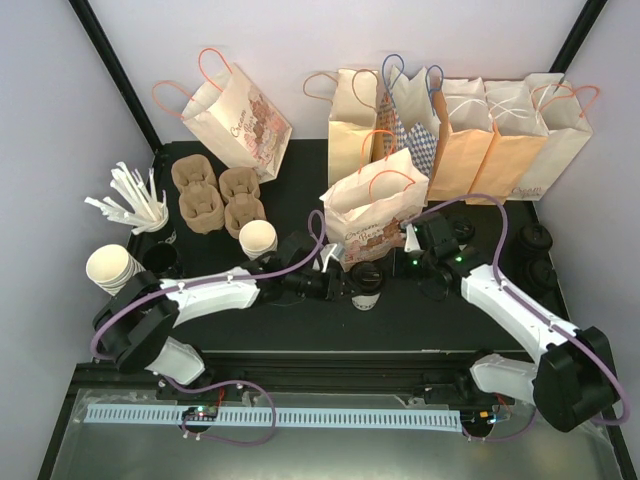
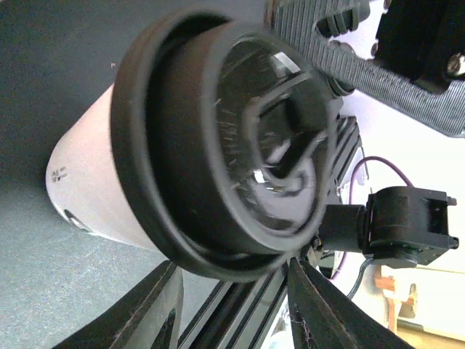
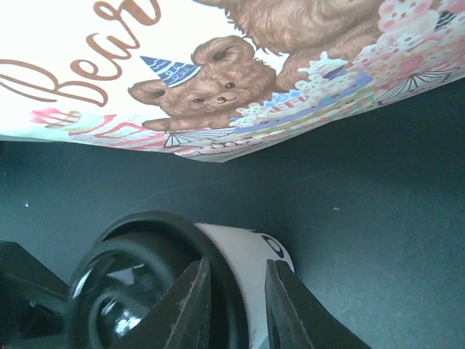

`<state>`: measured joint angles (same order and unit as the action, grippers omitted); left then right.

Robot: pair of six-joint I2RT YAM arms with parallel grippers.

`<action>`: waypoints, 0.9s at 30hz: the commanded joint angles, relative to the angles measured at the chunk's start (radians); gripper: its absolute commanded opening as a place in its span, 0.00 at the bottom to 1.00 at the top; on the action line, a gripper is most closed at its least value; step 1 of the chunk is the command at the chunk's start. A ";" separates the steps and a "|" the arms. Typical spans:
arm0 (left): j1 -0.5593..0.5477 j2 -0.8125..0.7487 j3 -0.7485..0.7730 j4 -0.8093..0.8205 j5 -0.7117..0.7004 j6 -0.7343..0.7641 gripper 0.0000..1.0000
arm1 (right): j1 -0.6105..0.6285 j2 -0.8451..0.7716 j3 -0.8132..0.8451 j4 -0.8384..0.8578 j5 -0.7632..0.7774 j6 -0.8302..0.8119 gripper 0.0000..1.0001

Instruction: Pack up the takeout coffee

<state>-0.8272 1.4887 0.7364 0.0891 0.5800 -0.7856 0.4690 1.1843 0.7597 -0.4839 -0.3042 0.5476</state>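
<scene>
The takeout coffee (image 1: 368,283), a small white cup with a black lid, stands mid-table just in front of a bear-print paper bag (image 1: 375,215). My left gripper (image 1: 345,283) is right beside it on the left. In the left wrist view the lid (image 2: 218,138) fills the frame, and my left gripper (image 2: 234,265) is open, the lid's rim at the fingertips. My right gripper (image 1: 408,243) hovers to the cup's right, by the bag's corner. In the right wrist view the right gripper (image 3: 235,263) stands narrowly open, with the cup (image 3: 247,254) beyond it and the bag (image 3: 218,65) above.
A row of paper bags (image 1: 480,130) lines the back right and another bag (image 1: 235,110) leans at the back left. Cardboard cup carriers (image 1: 215,195), a lidless cup (image 1: 258,238), stacked cups (image 1: 110,268) and stirrers (image 1: 135,200) sit left. Loose black lids (image 1: 535,240) lie right.
</scene>
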 commanded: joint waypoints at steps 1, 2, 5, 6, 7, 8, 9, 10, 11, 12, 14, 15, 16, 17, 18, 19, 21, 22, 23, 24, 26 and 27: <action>0.003 -0.069 0.011 -0.043 -0.066 0.032 0.43 | 0.010 -0.048 0.041 -0.063 0.039 -0.012 0.26; 0.008 -0.079 0.011 -0.059 -0.070 0.040 0.43 | 0.010 -0.058 0.043 -0.071 0.043 -0.013 0.26; 0.035 -0.101 0.018 -0.095 -0.073 0.066 0.42 | 0.010 -0.088 0.041 -0.099 0.046 -0.019 0.26; 0.046 -0.107 0.023 -0.108 -0.071 0.075 0.42 | 0.010 -0.098 0.040 -0.110 0.045 -0.022 0.26; 0.059 -0.113 0.026 -0.119 -0.069 0.083 0.41 | 0.010 -0.109 0.036 -0.119 0.045 -0.024 0.26; 0.072 -0.118 0.028 -0.127 -0.067 0.090 0.41 | 0.010 -0.119 0.030 -0.126 0.043 -0.025 0.26; 0.082 -0.120 0.031 -0.133 -0.063 0.097 0.41 | 0.010 -0.131 0.021 -0.132 0.038 -0.023 0.26; 0.092 -0.120 0.033 -0.135 -0.058 0.103 0.41 | 0.010 -0.142 0.010 -0.136 0.035 -0.022 0.26; 0.101 -0.116 0.039 -0.136 -0.050 0.110 0.40 | 0.010 -0.154 -0.002 -0.138 0.030 -0.019 0.26; 0.109 -0.108 0.045 -0.140 -0.045 0.116 0.40 | 0.010 -0.166 -0.015 -0.138 0.023 -0.016 0.26; 0.122 -0.089 0.059 -0.149 -0.032 0.129 0.39 | 0.009 -0.190 -0.040 -0.133 0.007 -0.009 0.27; 0.128 -0.083 0.063 -0.149 -0.029 0.133 0.39 | 0.010 -0.198 -0.055 -0.128 0.002 -0.005 0.27; 0.132 -0.078 0.067 -0.148 -0.024 0.135 0.39 | 0.010 -0.204 -0.065 -0.124 -0.005 -0.003 0.27; 0.134 -0.072 0.069 -0.146 -0.021 0.136 0.38 | 0.010 -0.208 -0.073 -0.120 -0.011 -0.003 0.27; 0.135 -0.068 0.072 -0.146 -0.016 0.138 0.38 | 0.010 -0.210 -0.079 -0.116 -0.016 -0.003 0.27; 0.135 -0.064 0.074 -0.144 -0.010 0.140 0.38 | 0.009 -0.210 -0.081 -0.115 -0.015 -0.005 0.27; 0.135 -0.057 0.073 -0.139 0.001 0.138 0.38 | 0.010 -0.206 -0.078 -0.112 -0.007 -0.011 0.27; 0.134 -0.054 0.070 -0.135 0.008 0.135 0.38 | 0.010 -0.204 -0.076 -0.106 -0.001 -0.012 0.27; 0.134 -0.052 0.066 -0.129 0.013 0.133 0.38 | 0.010 -0.201 -0.074 -0.098 0.006 -0.015 0.27; 0.133 -0.049 0.061 -0.124 0.017 0.129 0.38 | 0.010 -0.195 -0.067 -0.090 0.012 -0.017 0.27; 0.134 -0.039 0.060 -0.118 0.020 0.131 0.38 | 0.010 -0.171 -0.046 -0.086 0.021 -0.024 0.27; 0.135 -0.032 0.064 -0.119 0.020 0.134 0.38 | 0.010 -0.156 -0.033 -0.087 0.022 -0.025 0.27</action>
<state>-0.6964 1.4322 0.7719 -0.0383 0.5667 -0.6685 0.4717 0.9936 0.6842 -0.5961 -0.2962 0.5365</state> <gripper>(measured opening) 0.383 0.269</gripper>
